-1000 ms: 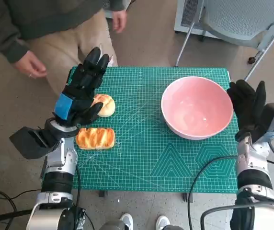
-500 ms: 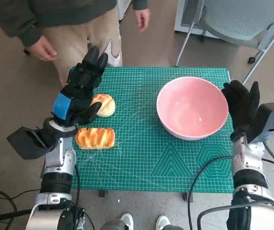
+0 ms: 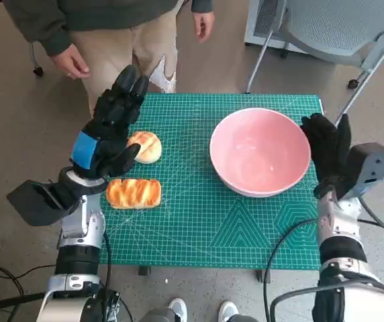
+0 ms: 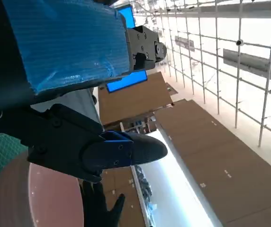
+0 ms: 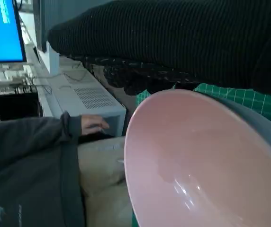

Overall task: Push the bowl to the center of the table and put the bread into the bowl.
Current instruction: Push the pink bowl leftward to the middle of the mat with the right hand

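Note:
A pink bowl (image 3: 260,151) stands on the right half of the green mat (image 3: 199,215); it also fills the right wrist view (image 5: 192,161) and shows in the left wrist view (image 4: 40,198). My right hand (image 3: 327,153) presses its spread fingers against the bowl's right rim and holds nothing. A round bread roll (image 3: 145,146) and a long braided bread (image 3: 133,192) lie at the mat's left. My left hand (image 3: 108,131) hovers raised above the round roll, fingers extended, holding nothing.
A person (image 3: 105,33) stands at the table's far left corner, hands hanging near the mat's edge; the person also shows in the right wrist view (image 5: 31,156). A grey chair (image 3: 340,33) stands behind the table at the right.
My right hand has pushed the bowl leftward, toward the mat's middle. The left hand has stayed above the round roll. The person has shifted to the right.

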Motion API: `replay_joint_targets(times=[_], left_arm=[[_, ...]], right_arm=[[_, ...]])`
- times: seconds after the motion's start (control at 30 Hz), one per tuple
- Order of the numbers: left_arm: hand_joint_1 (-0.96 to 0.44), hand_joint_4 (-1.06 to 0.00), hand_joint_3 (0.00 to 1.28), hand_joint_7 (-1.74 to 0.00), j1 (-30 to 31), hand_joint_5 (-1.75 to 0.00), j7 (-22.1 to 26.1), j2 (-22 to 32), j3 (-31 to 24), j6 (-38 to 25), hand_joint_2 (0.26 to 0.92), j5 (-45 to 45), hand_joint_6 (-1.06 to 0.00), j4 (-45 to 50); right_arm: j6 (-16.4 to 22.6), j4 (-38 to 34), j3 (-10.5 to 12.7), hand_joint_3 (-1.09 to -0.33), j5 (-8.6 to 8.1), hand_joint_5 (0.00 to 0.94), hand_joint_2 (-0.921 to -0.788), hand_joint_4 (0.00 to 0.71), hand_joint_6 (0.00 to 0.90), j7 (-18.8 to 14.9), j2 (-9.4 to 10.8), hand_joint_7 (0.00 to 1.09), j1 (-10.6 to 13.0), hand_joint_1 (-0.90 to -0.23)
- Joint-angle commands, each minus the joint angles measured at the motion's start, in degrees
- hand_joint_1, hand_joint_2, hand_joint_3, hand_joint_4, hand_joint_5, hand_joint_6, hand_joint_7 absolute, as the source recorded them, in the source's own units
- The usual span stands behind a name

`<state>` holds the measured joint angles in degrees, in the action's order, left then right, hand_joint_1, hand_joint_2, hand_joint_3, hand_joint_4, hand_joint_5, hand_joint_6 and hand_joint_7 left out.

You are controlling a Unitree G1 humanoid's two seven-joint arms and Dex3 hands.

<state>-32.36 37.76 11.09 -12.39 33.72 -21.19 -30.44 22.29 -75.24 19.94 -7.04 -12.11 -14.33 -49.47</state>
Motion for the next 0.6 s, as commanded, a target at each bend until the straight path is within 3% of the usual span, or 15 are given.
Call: replay_joint_targets(times=[0.03, 0.6], left_arm=[[-0.72, 0.0, 0.42, -0.04, 0.7, 0.0, -0.7, 0.3, 0.0, -0.3, 0.921, 0.1, -0.07, 0.9], [-0.72, 0.0, 0.43, -0.05, 1.7, 0.0, -2.8, 0.5, 0.3, -0.7, 0.921, 0.8, -0.05, 3.2]], right_arm=[[-0.4, -0.5, -0.3, -0.892, 0.2, 0.004, -0.921, 0.207, 0.236, -0.4, 1.4, 0.09, 0.0, -0.643], [-0.2, -0.5, -2.5, -0.88, 1.62, 0.003, -0.921, 0.211, 0.235, -0.2, 4.2, 0.08, -1.0, -0.648]])
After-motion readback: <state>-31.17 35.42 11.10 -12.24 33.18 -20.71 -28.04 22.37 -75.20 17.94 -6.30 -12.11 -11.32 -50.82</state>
